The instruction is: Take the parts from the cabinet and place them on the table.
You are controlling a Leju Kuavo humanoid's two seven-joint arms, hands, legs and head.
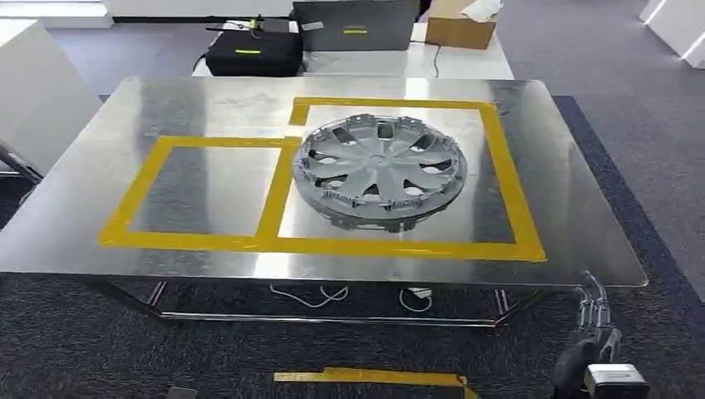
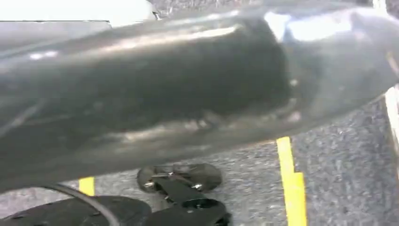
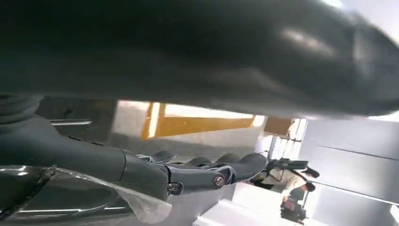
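Fingers [image 1: 592, 301] of the right hand [image 1: 595, 332] are showing at the lower right of the head view, below and in front of the table's near right corner, pointing up toward the table edge and grasping nothing. In the right wrist view the right hand's thumb and darker fingers [image 3: 207, 170] are lying stretched out and slightly apart, with nothing between them. They are sitting well apart from the wheel cover [image 1: 380, 170], which is lying flat on the table [image 1: 208, 108] with no hand touching it. For the left hand I cannot tell how its fingers are lying; its wrist view is blurred by a dark curved surface close to the lens.

No writing or brand can be read on the wheel cover. Behind the table, a black case [image 1: 253, 51] and a grey case [image 1: 356, 25] are each carrying a small yellow label, too small to read.

The wheel cover is a round, matt grey disc with spokes fanning out from a small central hub, dark openings between the spokes and a raised rim. It is resting face down inside the right-hand rectangle of yellow tape [image 1: 511, 179] marked on the shiny metal tabletop, close to that rectangle's left side, next to the left-hand taped rectangle [image 1: 137, 189]. A brown cardboard box [image 1: 461, 29] is standing behind the table.
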